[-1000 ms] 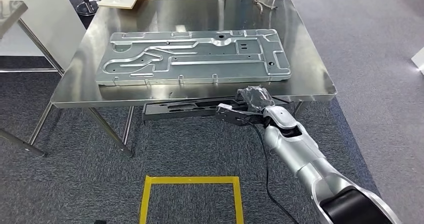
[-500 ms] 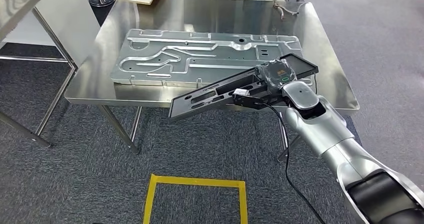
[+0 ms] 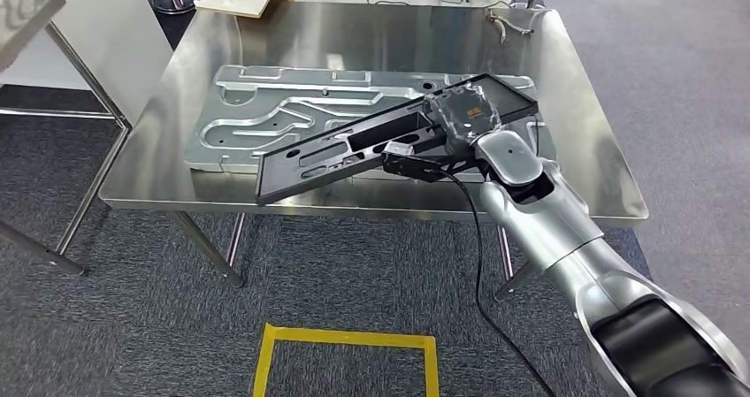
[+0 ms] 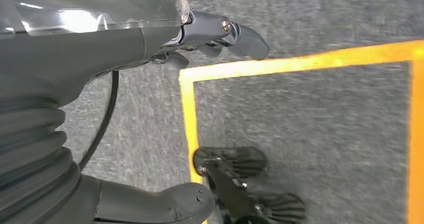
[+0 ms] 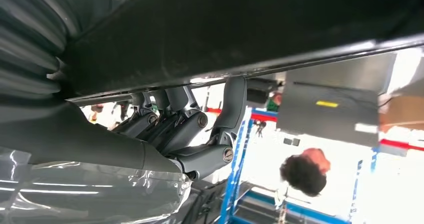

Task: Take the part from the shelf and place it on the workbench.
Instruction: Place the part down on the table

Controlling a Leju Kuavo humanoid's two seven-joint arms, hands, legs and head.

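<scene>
Right hand [image 3: 466, 114] grips the long black part [image 3: 354, 145], carried tilted above the grey plate [image 3: 265, 105] on the steel desk [image 3: 584, 163]. Best levelled and lowered gently onto bare steel near that plate. Left hand [image 4: 150, 39] hangs empty, fingers apart, above taped carpet.

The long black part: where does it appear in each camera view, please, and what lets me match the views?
Head view: the black part lies slanted across the middle, over the workbench, held near its far end.
Right wrist view: its dark underside spans the picture.
Left wrist view: not in it.
Shared landmark: the right hand, whose fingers curl under the part.
</scene>
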